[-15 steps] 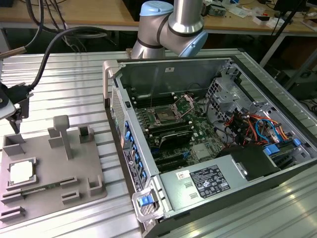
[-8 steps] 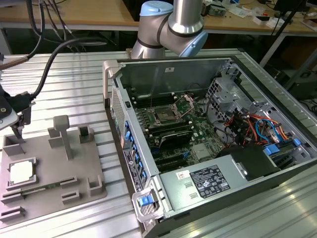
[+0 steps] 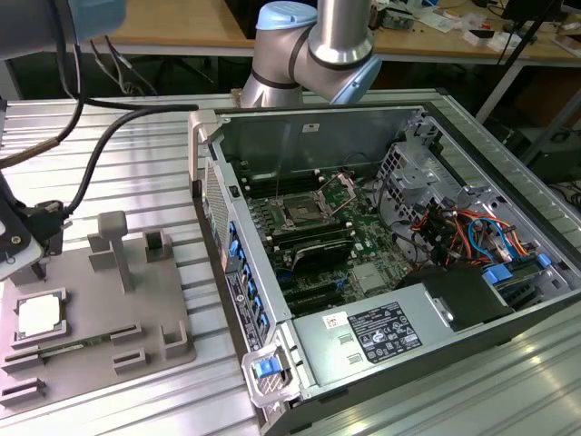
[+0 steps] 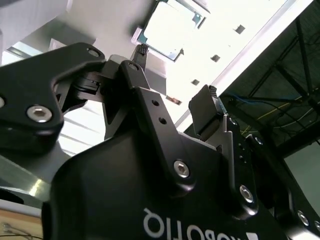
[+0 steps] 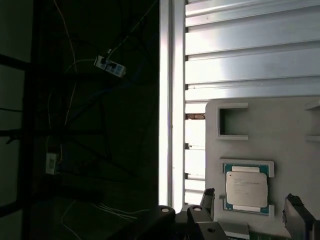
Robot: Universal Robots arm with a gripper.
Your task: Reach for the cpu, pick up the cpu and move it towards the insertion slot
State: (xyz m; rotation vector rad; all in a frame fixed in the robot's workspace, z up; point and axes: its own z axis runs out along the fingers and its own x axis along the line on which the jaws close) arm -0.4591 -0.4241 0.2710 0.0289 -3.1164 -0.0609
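Ribbed metal desk [image 3: 118, 163] carries a grey tray [image 3: 95, 300] holding the cpu [image 3: 40, 315] at the exterior view's lower left. The gripper [image 5: 250, 207] hovers above it, jaws apart, reaching. The insertion slot [image 3: 304, 213] sits mid-frame.

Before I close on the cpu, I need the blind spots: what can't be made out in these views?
- Exterior view: the jaws are partly cut off by the picture's left edge, so their height over the cpu is unclear.
- Exterior view: contacts inside the insertion slot are too small to see.
- Second wrist view: glare washes out the cpu's top.
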